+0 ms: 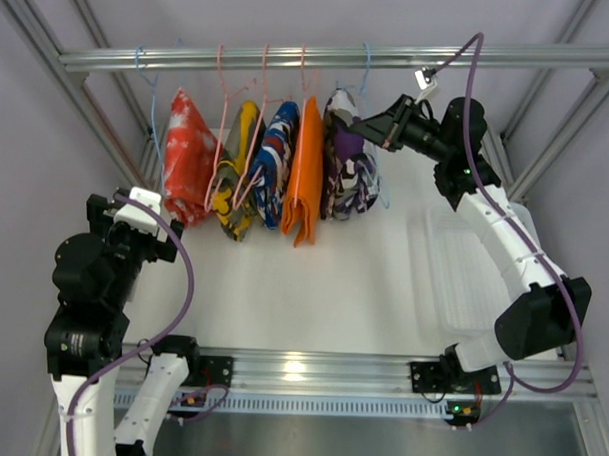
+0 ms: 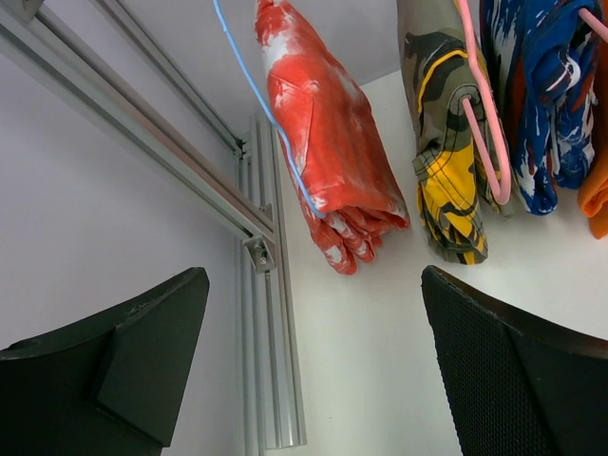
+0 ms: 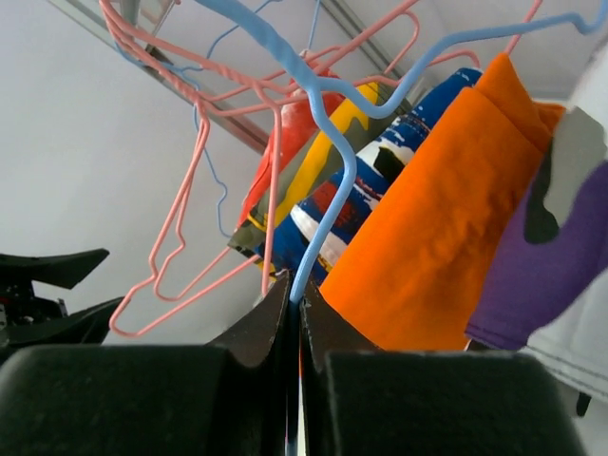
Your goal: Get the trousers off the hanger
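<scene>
The right gripper [image 3: 295,313], low centre in its wrist view, is clenched, fingers pressed together on the wire of a blue hanger [image 3: 324,237]. The left gripper [image 2: 313,280] is spread wide and grasps nothing, below a red-and-white garment [image 2: 328,142]. The orange trousers [image 1: 306,173] and the camouflage trousers [image 1: 352,170] hang side by side, upper centre of the top view.

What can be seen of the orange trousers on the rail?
The orange trousers are plain bright orange cloth, smooth and matte, folded into a long narrow bundle that hangs roughly upright under the rail. They are fourth from the left, pressed between the blue patterned garment and the purple camouflage trousers, hanging lower than both. The right gripper, jaws shut on a blue hanger, does not touch them.
</scene>
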Controlling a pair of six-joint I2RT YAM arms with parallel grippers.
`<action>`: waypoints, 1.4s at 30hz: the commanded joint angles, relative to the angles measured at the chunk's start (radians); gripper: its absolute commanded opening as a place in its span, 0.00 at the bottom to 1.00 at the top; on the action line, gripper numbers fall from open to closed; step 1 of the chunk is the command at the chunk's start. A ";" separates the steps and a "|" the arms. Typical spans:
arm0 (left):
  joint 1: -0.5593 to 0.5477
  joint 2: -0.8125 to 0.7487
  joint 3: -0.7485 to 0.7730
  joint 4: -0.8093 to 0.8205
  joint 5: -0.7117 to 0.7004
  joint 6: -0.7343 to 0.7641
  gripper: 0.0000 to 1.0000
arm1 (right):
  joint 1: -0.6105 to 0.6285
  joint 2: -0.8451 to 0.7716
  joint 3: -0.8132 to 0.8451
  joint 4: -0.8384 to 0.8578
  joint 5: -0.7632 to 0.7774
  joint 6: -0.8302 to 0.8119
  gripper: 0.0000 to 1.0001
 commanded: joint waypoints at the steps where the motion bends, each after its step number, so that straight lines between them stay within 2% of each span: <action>1: 0.005 0.014 0.029 0.021 0.025 -0.023 0.99 | 0.005 -0.024 0.150 0.261 -0.028 -0.033 0.00; 10: 0.005 0.019 0.025 0.024 0.040 -0.035 0.99 | -0.025 -0.067 0.233 0.246 0.004 -0.002 0.00; 21: 0.005 0.068 0.059 0.043 0.051 -0.061 0.99 | -0.142 -0.171 0.170 0.249 0.000 0.028 0.00; 24: 0.005 0.089 0.093 0.041 0.175 -0.061 0.99 | -0.160 -0.223 0.127 0.237 -0.015 0.013 0.00; 25: 0.005 0.088 0.094 0.064 0.263 -0.055 0.99 | -0.165 -0.238 0.104 0.230 -0.026 0.007 0.00; 28: 0.005 0.104 0.108 0.112 0.356 -0.032 0.99 | -0.167 -0.298 0.069 0.194 -0.038 -0.033 0.00; 32: 0.005 0.155 0.124 0.211 0.592 0.043 0.99 | -0.167 -0.370 -0.006 0.135 -0.066 -0.079 0.00; 37: 0.005 0.264 0.174 0.320 0.726 0.002 0.99 | -0.166 -0.472 -0.084 0.102 -0.098 -0.111 0.00; 42: 0.003 0.385 0.171 0.556 0.848 0.037 0.99 | -0.162 -0.515 -0.080 0.085 -0.150 -0.123 0.00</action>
